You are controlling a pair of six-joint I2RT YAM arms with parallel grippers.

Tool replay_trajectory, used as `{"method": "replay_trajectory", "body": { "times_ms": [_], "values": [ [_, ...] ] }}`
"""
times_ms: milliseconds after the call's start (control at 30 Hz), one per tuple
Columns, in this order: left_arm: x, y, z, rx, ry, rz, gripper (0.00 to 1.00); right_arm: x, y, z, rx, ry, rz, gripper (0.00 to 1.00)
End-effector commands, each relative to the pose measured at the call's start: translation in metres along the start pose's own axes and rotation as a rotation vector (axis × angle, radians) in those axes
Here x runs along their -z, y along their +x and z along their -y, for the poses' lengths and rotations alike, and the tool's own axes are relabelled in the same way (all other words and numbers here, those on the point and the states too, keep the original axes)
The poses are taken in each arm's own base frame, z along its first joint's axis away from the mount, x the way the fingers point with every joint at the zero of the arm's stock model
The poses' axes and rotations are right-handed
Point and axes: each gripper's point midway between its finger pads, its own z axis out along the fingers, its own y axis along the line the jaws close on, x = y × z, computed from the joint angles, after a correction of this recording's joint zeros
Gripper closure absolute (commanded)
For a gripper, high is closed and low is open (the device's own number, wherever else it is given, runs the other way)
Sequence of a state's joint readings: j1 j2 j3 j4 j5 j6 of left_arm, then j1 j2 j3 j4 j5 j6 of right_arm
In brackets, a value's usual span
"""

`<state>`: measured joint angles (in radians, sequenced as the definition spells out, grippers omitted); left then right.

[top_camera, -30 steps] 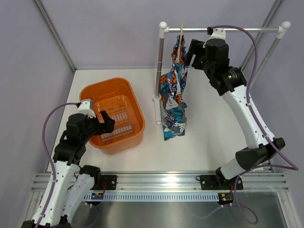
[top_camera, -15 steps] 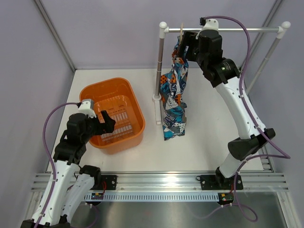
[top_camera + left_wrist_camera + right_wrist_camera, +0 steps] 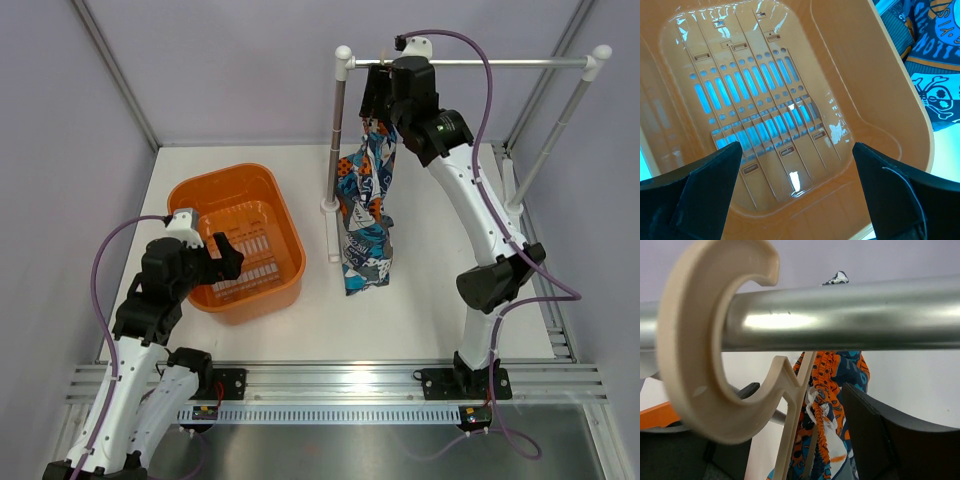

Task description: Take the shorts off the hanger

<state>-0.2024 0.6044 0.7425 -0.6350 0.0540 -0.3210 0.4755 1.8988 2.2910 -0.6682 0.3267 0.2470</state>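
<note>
While the hanger (image 3: 690,340) sits with its pale hook curled over the metal rail (image 3: 520,63), the right gripper (image 3: 375,95) is up at that hook, close to the rail's left end and its white corner knob. In the right wrist view its dark fingers (image 3: 880,440) stand spread, one on each side of the hanger's neck and the orange-edged waistband; the right one is just beside the cloth, and I cannot tell whether it touches. The shorts (image 3: 366,205) hang from the hanger in a long narrow drop, just beside the rail's left post (image 3: 338,130), and their lower edge reaches the table (image 3: 420,300) in front of the post's foot. To the right of the shorts, bare white table runs out under the right arm as far as the far post, and a wide strip of it lies between the hem and the near edge where the arms are bolted. A narrower strip of table separates the shorts from the orange basket (image 3: 225,172), whose right rim is near the post's foot. The left gripper (image 3: 228,260) hovers over the near part of the basket with its fingers wide apart and nothing between them; the left wrist view looks down onto the slotted floor, with the patterned cloth showing beyond the rim.
</note>
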Motion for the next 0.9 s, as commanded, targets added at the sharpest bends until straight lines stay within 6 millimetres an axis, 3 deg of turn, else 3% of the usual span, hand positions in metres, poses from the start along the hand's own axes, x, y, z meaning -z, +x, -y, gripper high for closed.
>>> {"method": "replay_trajectory", "body": {
  "times_ms": [0,367,500,600,667,767,867],
  "values": [
    [-0.001,-0.009,0.007,-0.016,0.034,0.027,0.01,0.003,-0.019,-0.002,-0.002,0.02,0.063,0.28],
    [-0.001,-0.009,0.007,-0.014,0.033,0.028,0.01,0.0,-0.026,0.001,0.009,0.045,0.085,0.62],
    [-0.001,-0.008,0.007,-0.014,0.033,0.024,0.01,0.002,-0.027,0.003,0.024,0.053,0.082,0.87],
    [-0.001,-0.008,0.007,-0.014,0.033,0.024,0.01,0.006,-0.028,0.005,0.031,0.057,0.075,0.97],
    [-0.001,-0.008,0.007,-0.014,0.033,0.024,0.01,0.008,-0.028,0.005,0.04,0.056,0.074,0.98],
    [-0.001,-0.008,0.007,-0.014,0.034,0.026,0.01,0.007,-0.023,0.006,0.058,0.056,0.058,0.8],
    [-0.001,-0.008,0.008,-0.014,0.036,0.025,0.01,0.005,-0.019,0.008,0.069,0.064,0.048,0.73]
  ]
}}
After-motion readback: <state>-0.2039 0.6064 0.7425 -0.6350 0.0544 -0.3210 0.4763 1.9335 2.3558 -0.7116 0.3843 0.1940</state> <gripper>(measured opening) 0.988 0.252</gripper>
